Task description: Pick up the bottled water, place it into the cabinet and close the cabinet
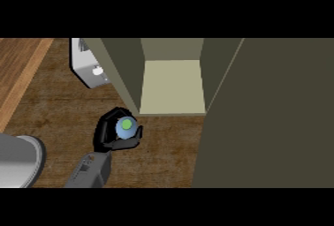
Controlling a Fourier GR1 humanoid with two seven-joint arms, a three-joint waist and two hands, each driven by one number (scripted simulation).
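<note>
Robot hand (106,136), the left, curled round bottled water (125,126), just before open cabinet (171,84)

curled black left hand (105,133) hides all but the green-capped top of the clear bottled water (126,126), while the view's left edge crops a grey rounded object (16,161).

A white knobbed appliance (89,69) and a grey rounded object (17,161) on the wooden counter (58,117).
</note>
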